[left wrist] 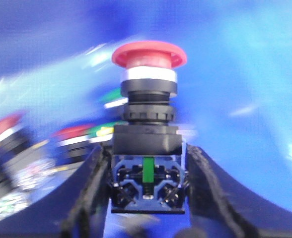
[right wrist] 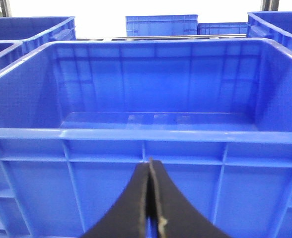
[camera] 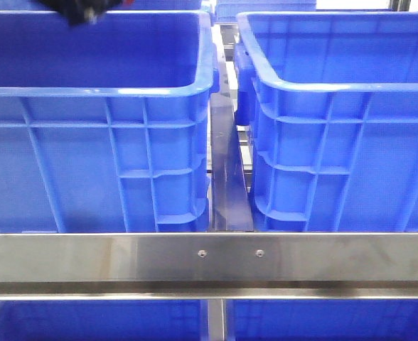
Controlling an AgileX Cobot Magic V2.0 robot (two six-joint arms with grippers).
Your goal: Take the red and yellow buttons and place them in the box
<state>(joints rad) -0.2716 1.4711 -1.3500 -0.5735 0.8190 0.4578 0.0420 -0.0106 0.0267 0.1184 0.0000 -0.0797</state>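
Left gripper (left wrist: 147,163): I see its jaws clamped on the black base of a red button (left wrist: 149,53), cap pointing away from the wrist.
Left crate (camera: 95,92): more buttons (left wrist: 74,134) lie blurred behind the held one, so I judge the arm is raised above this crate.
Slip risk: the grip sits low on the base; I fear a fast swing tips the button out.
Rim risk: the gap between the crates is narrow; a low carry may clip a rim.
Right crate (camera: 337,89): I take it as the box, bare inside.
Right gripper (right wrist: 151,208): jaws pressed together, holding nothing, near the box wall; a crossing could collide.
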